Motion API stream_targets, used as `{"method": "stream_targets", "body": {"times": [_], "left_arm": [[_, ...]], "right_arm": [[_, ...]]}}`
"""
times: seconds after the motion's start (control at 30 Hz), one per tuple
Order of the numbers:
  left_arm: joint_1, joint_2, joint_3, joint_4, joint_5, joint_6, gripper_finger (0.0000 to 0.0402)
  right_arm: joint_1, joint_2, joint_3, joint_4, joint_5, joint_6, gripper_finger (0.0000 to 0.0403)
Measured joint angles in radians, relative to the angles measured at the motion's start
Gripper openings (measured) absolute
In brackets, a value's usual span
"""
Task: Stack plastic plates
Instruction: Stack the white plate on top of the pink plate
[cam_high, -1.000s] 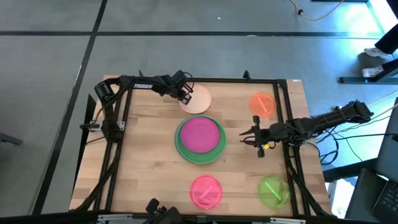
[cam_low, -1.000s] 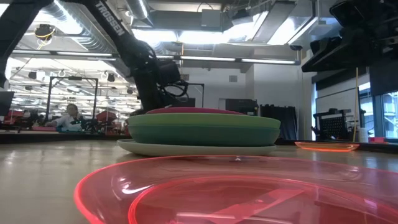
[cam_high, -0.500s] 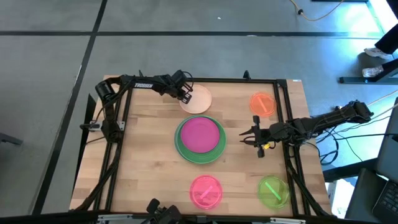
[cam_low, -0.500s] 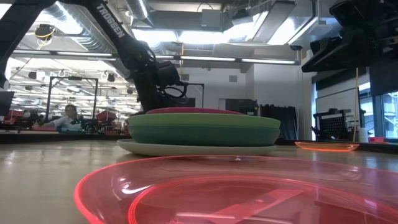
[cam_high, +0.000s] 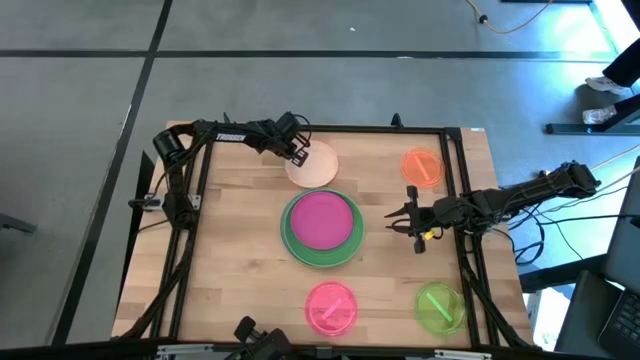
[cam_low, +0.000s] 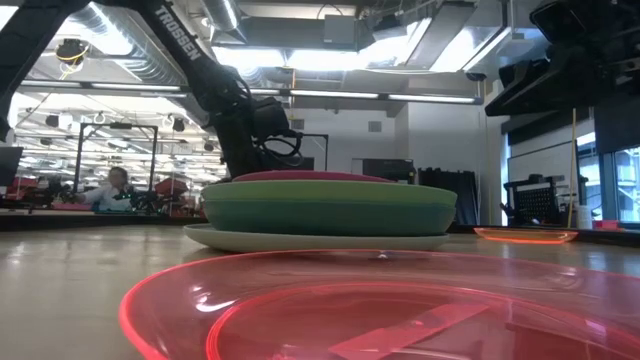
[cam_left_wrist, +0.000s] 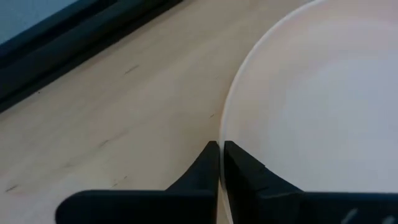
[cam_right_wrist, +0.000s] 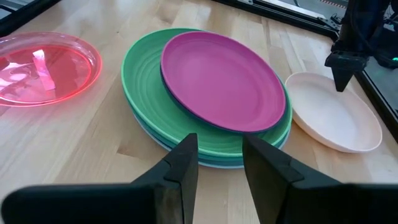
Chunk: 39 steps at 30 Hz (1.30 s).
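Pinching peach plate (cam_high: 314, 163) rim with left claw (cam_left_wrist: 220, 163), fingers nearly closed, behind central stack (cam_high: 322, 226) on tabletop (cam_high: 230, 260). Best kept level, lifted clear, centred over magenta plate (cam_right_wrist: 221, 79). Right claw (cam_right_wrist: 216, 158) parted, empty.

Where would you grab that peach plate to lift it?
By its thin raised rim. The peach plate lies flat on the table, so only the edge offers a hold. The left gripper is already pinched on the rim at the side facing away from the stack.

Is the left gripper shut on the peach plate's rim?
Yes: left gripper fingers pinch together at the peach plate rim.
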Motion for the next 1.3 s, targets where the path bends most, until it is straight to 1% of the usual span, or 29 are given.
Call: {"method": "stream_targets", "body": {"times": [0.2, 0.4, 0.57, 0.77, 1.0, 1.2, 1.3], "left_arm": [[0.002, -0.001, 0.000, 0.009, -0.012, 0.012, 0.0006], [0.016, -0.027, 0.000, 0.015, -0.018, 0.029, 0.0005], [0.018, -0.086, 0.000, 0.014, -0.026, 0.050, 0.0006], [0.004, -0.190, 0.000, -0.002, -0.025, 0.056, 0.0006], [-0.057, -0.289, 0.000, -0.012, 0.003, 0.058, 0.0007], [-0.151, -0.322, 0.000, -0.013, 0.065, 0.073, 0.0007], [-0.210, -0.323, 0.000, -0.012, 0.068, 0.074, 0.0007]], "right_arm": [[0.000, 0.000, 0.000, 0.000, 0.000, 0.000, 0.0115], [0.000, 0.000, 0.000, 0.000, 0.000, 0.000, 0.0115], [0.000, 0.000, 0.000, 0.000, 0.000, 0.000, 0.0115], [0.000, 0.000, 0.000, 0.000, 0.008, 0.000, 0.0115], [0.000, 0.000, 0.000, 0.000, 0.009, -0.007, 0.0115], [0.000, 0.000, 0.000, 0.000, 0.010, -0.007, 0.0115], [0.000, 0.000, 0.000, 0.000, 0.010, -0.007, 0.0115]]}}
